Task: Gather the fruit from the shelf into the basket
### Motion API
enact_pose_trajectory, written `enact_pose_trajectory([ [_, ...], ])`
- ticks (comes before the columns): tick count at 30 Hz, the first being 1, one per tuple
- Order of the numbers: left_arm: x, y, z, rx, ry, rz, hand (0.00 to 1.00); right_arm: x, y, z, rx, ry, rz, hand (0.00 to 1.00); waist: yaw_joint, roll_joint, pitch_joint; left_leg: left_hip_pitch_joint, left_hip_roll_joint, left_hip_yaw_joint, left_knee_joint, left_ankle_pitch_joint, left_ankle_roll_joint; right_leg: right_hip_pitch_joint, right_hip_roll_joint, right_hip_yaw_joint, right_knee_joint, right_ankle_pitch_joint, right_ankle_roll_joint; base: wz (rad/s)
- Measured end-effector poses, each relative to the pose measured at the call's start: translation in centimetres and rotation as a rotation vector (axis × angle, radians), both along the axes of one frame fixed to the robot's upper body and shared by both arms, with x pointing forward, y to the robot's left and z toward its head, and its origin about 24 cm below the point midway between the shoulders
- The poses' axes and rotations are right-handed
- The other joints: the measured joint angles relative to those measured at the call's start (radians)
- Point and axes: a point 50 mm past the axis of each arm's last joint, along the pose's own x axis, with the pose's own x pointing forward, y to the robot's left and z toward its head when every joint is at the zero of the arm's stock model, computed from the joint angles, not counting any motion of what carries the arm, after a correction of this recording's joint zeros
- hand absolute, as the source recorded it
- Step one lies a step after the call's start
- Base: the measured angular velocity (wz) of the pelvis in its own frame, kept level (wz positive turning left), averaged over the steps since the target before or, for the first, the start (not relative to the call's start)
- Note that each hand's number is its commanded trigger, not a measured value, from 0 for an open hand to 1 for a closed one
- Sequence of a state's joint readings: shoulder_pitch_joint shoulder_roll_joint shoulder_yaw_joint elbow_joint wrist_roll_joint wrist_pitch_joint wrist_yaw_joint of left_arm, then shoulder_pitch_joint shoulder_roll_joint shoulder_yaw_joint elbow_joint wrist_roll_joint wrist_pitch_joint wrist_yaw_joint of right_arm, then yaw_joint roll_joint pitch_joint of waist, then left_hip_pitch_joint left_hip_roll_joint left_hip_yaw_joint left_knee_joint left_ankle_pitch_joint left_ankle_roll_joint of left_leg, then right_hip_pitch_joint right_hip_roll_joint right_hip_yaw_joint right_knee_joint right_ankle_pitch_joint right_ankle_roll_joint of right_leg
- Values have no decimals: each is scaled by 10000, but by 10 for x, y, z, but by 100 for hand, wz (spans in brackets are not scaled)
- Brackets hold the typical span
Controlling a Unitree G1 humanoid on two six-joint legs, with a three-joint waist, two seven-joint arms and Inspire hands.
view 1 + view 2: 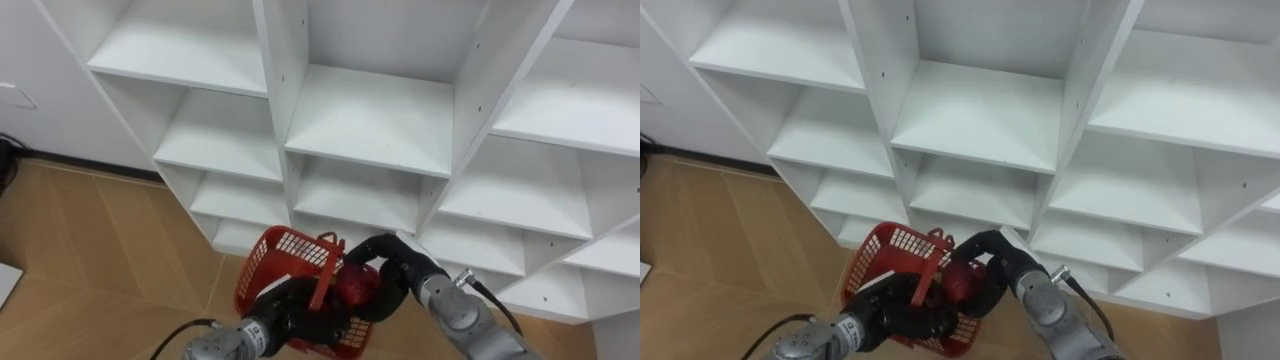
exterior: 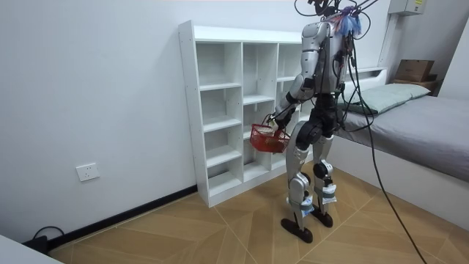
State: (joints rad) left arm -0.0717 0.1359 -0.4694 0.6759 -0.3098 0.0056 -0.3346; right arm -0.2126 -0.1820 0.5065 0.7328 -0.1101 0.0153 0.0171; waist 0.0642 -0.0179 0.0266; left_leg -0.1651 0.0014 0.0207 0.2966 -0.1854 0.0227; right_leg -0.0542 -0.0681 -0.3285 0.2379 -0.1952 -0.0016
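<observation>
- White closet [image 1: 370,120] compartments fill the background, and every shelf in sight is bare. A wooden floor [image 1: 90,250] lies below. In the room view the robot stands close before the closet, with a bed [image 2: 425,125] behind it.
- The left robot hand [image 1: 285,308] is clenched on the near side of the red basket [image 1: 280,252], holding it in the air in front of the lower shelves.
- The right robot hand [image 1: 388,272] is curled round a red fruit [image 1: 352,287] at the basket's right edge. I cannot tell whether the fruit is just inside the rim or just above it.
- Risk: if the fruit is let go over the rim rather than inside it, it would likely tip outward and drop to the floor.
- Risk: the basket's handle [image 1: 325,275] stands upright between the two hands, so the fingers could snag on it as they pull out.
- Risk: the basket hangs from one hand alone, so a dropped fruit may tilt it.
- Hidden: both hands cover the basket's bottom, so I cannot say whether other fruit lies inside.
- Hard to make out: whether the left robot hand grips the rim or the handle's base, and what kind of fruit this is.
- Cut off: the arms and the basket block the lowest closet compartments.
</observation>
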Motion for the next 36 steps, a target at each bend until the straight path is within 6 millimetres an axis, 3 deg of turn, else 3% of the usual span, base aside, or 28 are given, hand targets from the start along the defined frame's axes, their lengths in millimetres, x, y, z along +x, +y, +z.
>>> enact_pose_trajectory([
  [1,1,-2,1,-97,-40,-150,100,-1,0,-1,-104,54,96,0,48,1,0,-13,0,-15,15,0,0,0,3,7,0,0,0,0],
  [12,5,-13,9,-545,-294,-985,100,-6,2,-9,-430,491,475,0,224,9,-1,-99,0,-123,97,-2,-3,-1,16,-26,-1,0,0,2],
  [24,5,-13,9,-531,-279,-1060,100,-8,7,-10,-514,496,712,0,203,138,-8,-145,-34,-242,150,-2,-2,37,19,-40,-2,-1,0,3],
  [36,2,-11,7,-438,-194,-1330,100,-16,8,-17,-387,862,621,0,192,139,-7,-122,-58,-236,160,-1,-1,70,7,-48,-2,-5,4,0],
])
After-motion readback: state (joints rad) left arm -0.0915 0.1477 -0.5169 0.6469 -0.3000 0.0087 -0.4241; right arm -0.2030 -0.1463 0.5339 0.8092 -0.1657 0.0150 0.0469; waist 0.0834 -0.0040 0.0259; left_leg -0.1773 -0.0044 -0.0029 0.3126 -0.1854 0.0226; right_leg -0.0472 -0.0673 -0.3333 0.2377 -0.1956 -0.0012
